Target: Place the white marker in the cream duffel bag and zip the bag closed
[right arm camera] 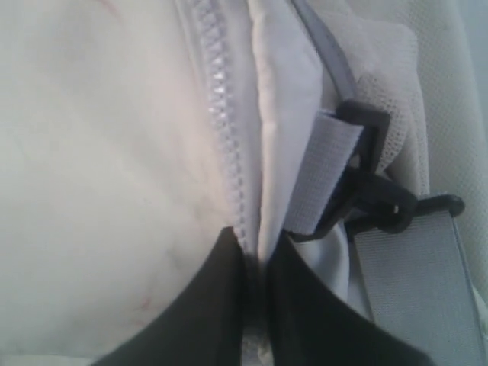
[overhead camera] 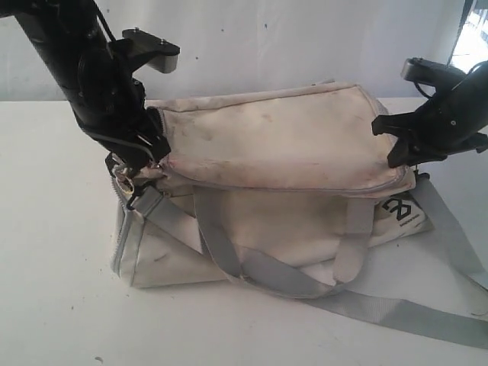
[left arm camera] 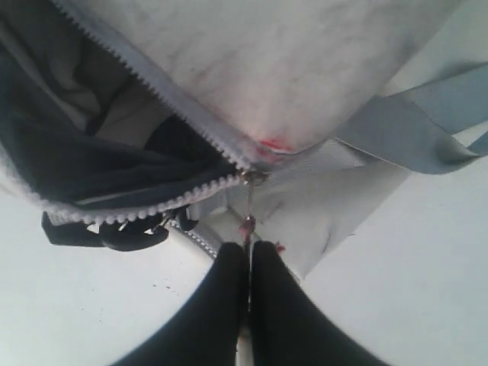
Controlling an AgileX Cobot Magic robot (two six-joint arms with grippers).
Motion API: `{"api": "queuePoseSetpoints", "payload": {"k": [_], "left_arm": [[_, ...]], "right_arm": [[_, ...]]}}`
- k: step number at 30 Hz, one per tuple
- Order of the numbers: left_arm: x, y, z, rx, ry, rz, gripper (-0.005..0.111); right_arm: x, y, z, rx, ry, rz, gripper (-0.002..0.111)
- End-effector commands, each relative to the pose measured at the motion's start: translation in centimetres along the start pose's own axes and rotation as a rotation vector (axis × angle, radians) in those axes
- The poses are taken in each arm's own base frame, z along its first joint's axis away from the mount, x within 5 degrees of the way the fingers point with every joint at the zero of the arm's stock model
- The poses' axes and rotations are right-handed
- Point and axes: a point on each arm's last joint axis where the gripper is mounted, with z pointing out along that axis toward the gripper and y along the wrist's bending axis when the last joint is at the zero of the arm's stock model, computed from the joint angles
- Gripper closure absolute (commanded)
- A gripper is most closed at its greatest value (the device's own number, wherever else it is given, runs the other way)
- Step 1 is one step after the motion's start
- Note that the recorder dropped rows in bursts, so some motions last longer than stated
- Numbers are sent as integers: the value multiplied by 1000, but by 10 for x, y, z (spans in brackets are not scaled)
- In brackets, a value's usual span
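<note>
Cream fabric bag (overhead camera: 282, 145) lies on the white table (overhead camera: 61, 305). Only the left wrist view shows the zip (left arm camera: 152, 80) part open over dark lining (left arm camera: 91, 168), with the left gripper (left arm camera: 248, 248) pressed together on the zipper pull (left arm camera: 248, 227). Only the right wrist view shows the right gripper (right arm camera: 259, 248) pinching the bag's zipped edge beside a black buckle (right arm camera: 374, 198). Where the marker is cannot be told.
</note>
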Motion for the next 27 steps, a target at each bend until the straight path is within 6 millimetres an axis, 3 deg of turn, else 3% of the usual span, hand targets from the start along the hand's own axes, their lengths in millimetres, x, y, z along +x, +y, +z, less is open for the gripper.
{"api": "queuePoseSetpoints", "payload": {"k": [1,5,9,11,17,23,27], "left_arm": [[2,-3,-7,38,-19,33,107],[2,-3,-7,38,-19,51,107],[1,-6,-7,77,-35,65,107],[-1,-12,-8,134,-61,95,107],[-6,-24,-11,261,-137,178,107],[-8,-24,-11,259,-158,173,107],[-7,-22,-11,244,-141,118,107]], "right_arm": [[-2,-1,-2,-36,-23,-87,103],[-3,4,-3,-87,-43,-84,81],[-6,5,-6,-84,-62,-87,46],[-9,6,-9,-85,-70,-92,37],[-15,12,-24,-110,-87,-105,37],[-18,18,-42,-110,-133,-119,37],[-16,20,-43,-126,-116,-82,37]]}}
